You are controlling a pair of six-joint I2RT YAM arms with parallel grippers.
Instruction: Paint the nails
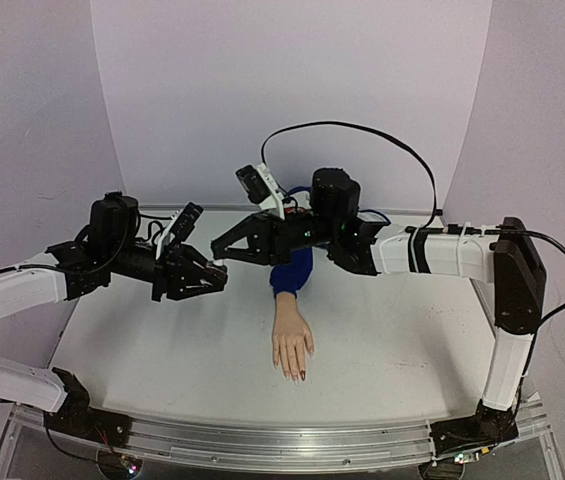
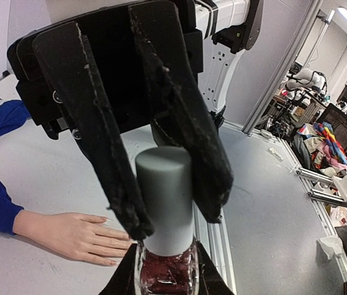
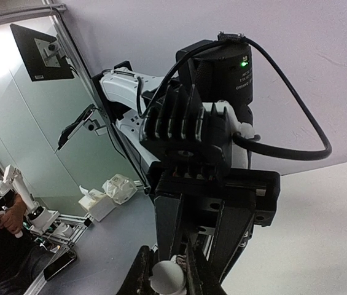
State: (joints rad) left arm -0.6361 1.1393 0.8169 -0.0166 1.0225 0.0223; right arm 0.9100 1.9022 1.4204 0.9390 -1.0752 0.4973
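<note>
left gripper [image 1: 219,274] clamped on dark-red polish bottle [image 2: 167,273], right gripper [image 1: 218,248] closed around its pale cap [image 2: 166,196], nails [image 1: 298,375] on mannequin hand [image 1: 292,345] lying flat on table [image 1: 162,340] nearby

- The desk [image 1: 142,340] is showing a pale grey, matte top with faint scuffs.
- A metal rail [image 1: 282,445] is running along its near edge.
- A pale dummy hand [image 1: 292,345] is lying flat near the middle, palm down, fingers pointing toward the near edge.
- Its blue sleeve [image 1: 290,272] is resting on the desk behind the wrist, stretching toward the far side.
- The nails [image 1: 302,376] are facing up; one fingertip is showing dark red, the others being too small to tell.
</note>
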